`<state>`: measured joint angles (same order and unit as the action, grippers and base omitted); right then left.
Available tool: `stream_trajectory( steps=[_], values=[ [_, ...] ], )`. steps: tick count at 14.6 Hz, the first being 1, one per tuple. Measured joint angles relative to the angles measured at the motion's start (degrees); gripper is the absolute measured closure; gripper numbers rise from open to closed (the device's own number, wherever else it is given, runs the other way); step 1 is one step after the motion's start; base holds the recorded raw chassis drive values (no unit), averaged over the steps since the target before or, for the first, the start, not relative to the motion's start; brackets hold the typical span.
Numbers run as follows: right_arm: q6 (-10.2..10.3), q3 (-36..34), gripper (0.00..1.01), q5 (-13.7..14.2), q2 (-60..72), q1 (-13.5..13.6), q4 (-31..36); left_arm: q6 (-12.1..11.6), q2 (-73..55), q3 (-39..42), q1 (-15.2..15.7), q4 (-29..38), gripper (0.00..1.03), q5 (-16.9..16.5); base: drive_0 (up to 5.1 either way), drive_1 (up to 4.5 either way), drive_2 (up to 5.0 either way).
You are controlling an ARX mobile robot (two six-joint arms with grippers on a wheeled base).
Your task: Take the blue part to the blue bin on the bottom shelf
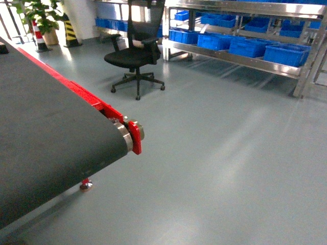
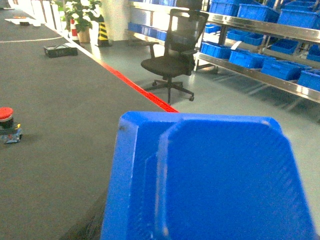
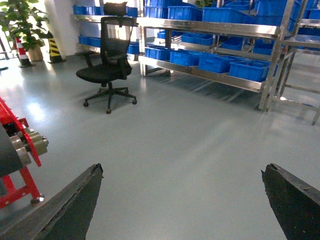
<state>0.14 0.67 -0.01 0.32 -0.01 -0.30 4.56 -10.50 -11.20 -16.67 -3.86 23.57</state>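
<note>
The blue part (image 2: pixel 215 180), a large moulded plastic piece, fills the lower left wrist view close to the camera, above the edge of the dark belt. It hides my left gripper's fingers, which appear shut on it. My right gripper (image 3: pixel 182 169) is open, its two dark fingertips (image 3: pixel 85 195) wide apart over bare grey floor. The bottom shelf (image 1: pixel 230 57) of the steel rack runs along the far right wall and carries a row of blue bins (image 1: pixel 250 47). The same bins (image 3: pixel 247 69) show in the right wrist view. Neither gripper shows in the head view.
A dark conveyor belt (image 1: pixel 46 127) with a red end frame (image 1: pixel 135 135) fills the left. A black office chair (image 1: pixel 135 51) stands on the floor between belt and rack. A plant (image 1: pixel 41 15) and a striped bollard (image 1: pixel 70 31) stand far left. A red button (image 2: pixel 6 114) sits on the belt.
</note>
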Motion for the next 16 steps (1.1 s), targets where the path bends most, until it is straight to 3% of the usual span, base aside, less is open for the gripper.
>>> stream_trajectory(
  steps=[16],
  values=[
    [0.02, 0.00, 0.03, 0.00, 0.00, 0.00, 0.00, 0.00, 0.00, 0.00, 0.00, 0.00, 0.60, 0.00, -1.5, -1.54, -1.5]
  ],
)
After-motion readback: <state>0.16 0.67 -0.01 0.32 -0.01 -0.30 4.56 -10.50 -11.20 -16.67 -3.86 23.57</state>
